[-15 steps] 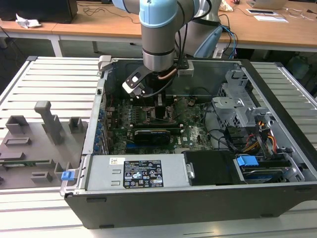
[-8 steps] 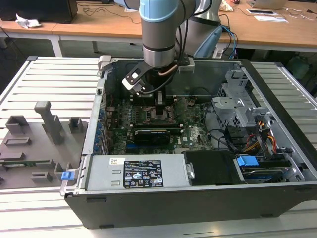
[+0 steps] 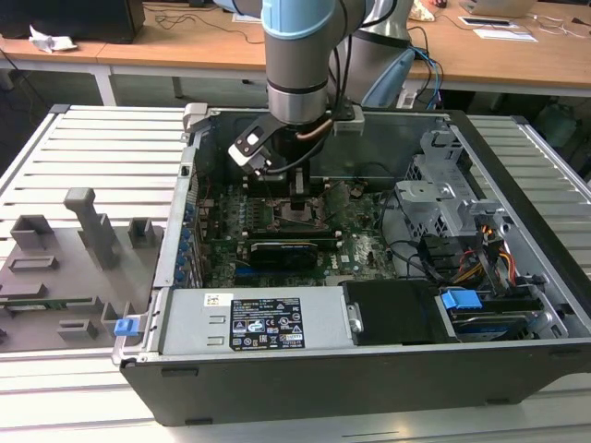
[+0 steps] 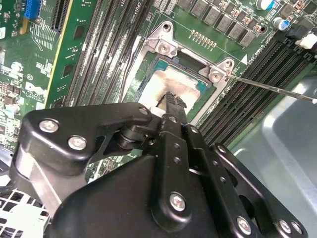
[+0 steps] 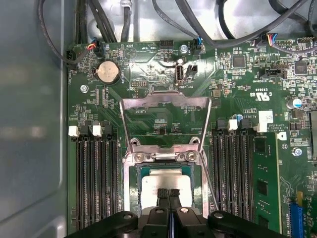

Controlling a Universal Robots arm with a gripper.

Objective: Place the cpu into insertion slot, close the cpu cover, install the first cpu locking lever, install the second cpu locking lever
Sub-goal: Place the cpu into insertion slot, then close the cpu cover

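**One cpu (image 5: 153, 186) seated, cpu cover (image 5: 158, 102) open**

Any sideways drag from the gripper (image 5: 169, 193) could skew the cpu in the insertion slot (image 4: 173, 62) and damage both. The cpu cover lies swung back and guards nothing. The jaws are closed together and hold nothing, with the tips on or just above the cpu's metal top.

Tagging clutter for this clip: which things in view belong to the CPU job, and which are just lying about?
Job: small pale silvery square cpu; dark-rimmed square insertion slot; raised metal-frame cpu cover; thin steel locking lever; black gripper at the cpu.
Lying about: round silver coin battery; long black expansion card; grey plastic fixtures; blue drive tab.
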